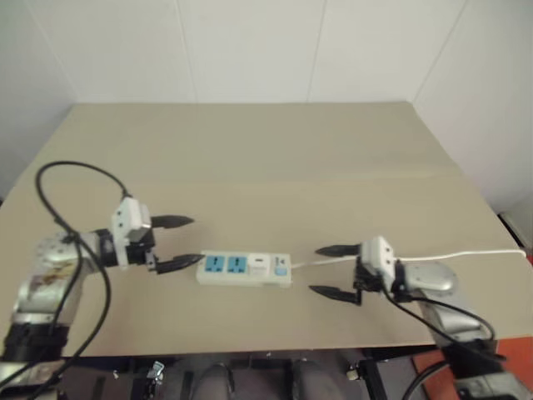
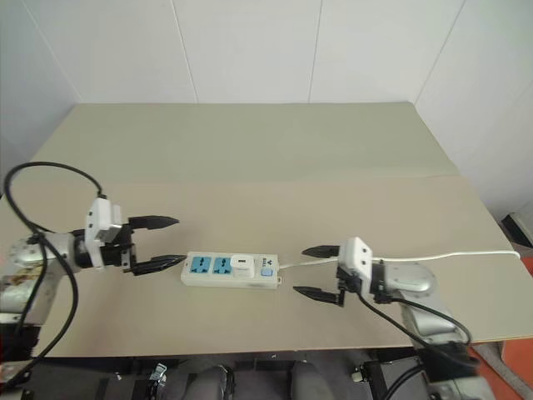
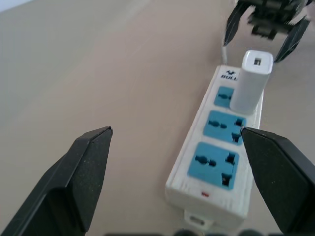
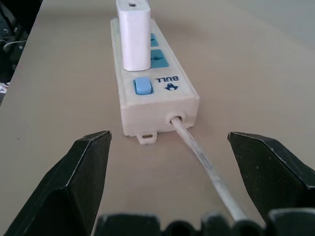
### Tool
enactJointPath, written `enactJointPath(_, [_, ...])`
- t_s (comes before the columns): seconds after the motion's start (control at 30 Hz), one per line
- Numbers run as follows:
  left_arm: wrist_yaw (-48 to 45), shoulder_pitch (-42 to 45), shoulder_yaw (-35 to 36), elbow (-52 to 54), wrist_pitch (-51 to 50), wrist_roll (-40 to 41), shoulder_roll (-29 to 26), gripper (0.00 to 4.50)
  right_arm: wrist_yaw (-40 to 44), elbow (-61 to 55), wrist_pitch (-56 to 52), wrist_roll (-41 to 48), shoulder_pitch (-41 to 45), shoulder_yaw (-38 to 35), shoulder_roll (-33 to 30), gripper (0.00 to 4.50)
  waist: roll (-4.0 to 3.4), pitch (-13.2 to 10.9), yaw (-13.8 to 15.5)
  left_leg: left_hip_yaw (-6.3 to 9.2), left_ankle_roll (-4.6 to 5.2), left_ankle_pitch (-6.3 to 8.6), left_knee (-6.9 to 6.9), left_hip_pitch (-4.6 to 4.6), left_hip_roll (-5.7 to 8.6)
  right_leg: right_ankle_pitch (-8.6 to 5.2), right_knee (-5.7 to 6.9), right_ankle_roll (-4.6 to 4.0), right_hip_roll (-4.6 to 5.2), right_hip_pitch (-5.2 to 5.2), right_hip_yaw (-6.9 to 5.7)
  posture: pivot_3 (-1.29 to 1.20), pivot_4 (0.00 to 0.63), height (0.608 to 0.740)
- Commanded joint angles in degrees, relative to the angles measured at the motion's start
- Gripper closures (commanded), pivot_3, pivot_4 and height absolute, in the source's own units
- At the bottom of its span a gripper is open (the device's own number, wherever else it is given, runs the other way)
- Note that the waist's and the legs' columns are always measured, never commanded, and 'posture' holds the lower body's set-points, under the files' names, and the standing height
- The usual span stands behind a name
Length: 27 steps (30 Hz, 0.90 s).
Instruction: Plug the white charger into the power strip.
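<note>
Standing upright in the power strip's (image 2: pixel 231 272) socket nearest the blue switch (image 4: pixel 141 86), the white charger (image 2: pixel 241 266) lies between both released grippers, left gripper (image 2: pixel 165 242) and right gripper (image 2: pixel 317 272), touching neither. Seen from the right wrist, the cord (image 4: pixel 206 167) leaves the strip's end on the table (image 2: pixel 250 158).
</note>
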<state>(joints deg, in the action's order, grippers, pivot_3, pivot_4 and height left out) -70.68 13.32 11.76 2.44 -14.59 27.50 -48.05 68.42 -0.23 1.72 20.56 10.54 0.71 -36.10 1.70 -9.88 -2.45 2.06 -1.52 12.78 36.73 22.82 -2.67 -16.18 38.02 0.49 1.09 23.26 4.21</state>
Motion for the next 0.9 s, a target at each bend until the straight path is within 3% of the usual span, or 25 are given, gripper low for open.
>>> enactJointPath(0.03, [0.4,-6.4,8.7,6.9,-4.9,4.0,-4.5,0.00,-0.9,-7.2,-3.5,4.7,-4.7,-7.3,-4.3,0.05,-0.02,0.0,-0.2,0.00,0.00,0.00,0.00,0.00,0.00,0.00,-0.01,0.00,0.00,0.00,0.00,0.00,0.150,0.740])
enactJointPath(0.2, [-2.8,-18.5,20.8,13.1,-10.6,8.1,-9.1,0.00,-1.5,-12.4,-7.2,8.4,-12.8,-15.9,-9.7,0.05,-0.04,-0.1,0.0,-0.03,0.00,0.00,-0.04,-0.07,-0.01,-0.02,-0.02,0.01,0.03,-0.05,-0.02,0.00,0.150,0.740])
enactJointPath(0.33, [-3.9,-23.5,26.6,15.2,-14.1,10.3,-10.4,0.00,-2.5,-14.8,-9.5,10.3,-15.6,-20.2,-11.5,0.05,-0.04,-0.1,0.0,-0.08,0.00,0.00,-0.04,-0.15,-0.01,-0.28,-0.02,0.45,0.04,-0.11,-0.03,0.00,0.150,0.740])
enactJointPath(0.5, [-5.6,-26.8,27.3,17.4,-15.0,11.4,-10.3,0.00,-2.1,-15.0,-10.4,10.7,-15.9,-21.1,-12.3,0.05,-0.04,-0.1,0.0,-0.16,-0.01,0.00,-0.04,-0.22,-0.01,-0.30,-0.02,0.45,0.05,-0.15,0.02,0.00,0.150,0.740])
enactJointPath(0.9, [-3.3,-23.4,23.5,16.8,-14.8,11.6,-10.1,0.00,-2.8,-15.1,-10.4,10.5,-14.9,-19.8,-12.1,0.05,-0.04,-0.1,0.1,-0.16,-0.01,0.00,-0.04,-0.19,0.00,-0.26,-0.01,0.40,0.05,-0.14,0.02,0.00,0.150,0.740])
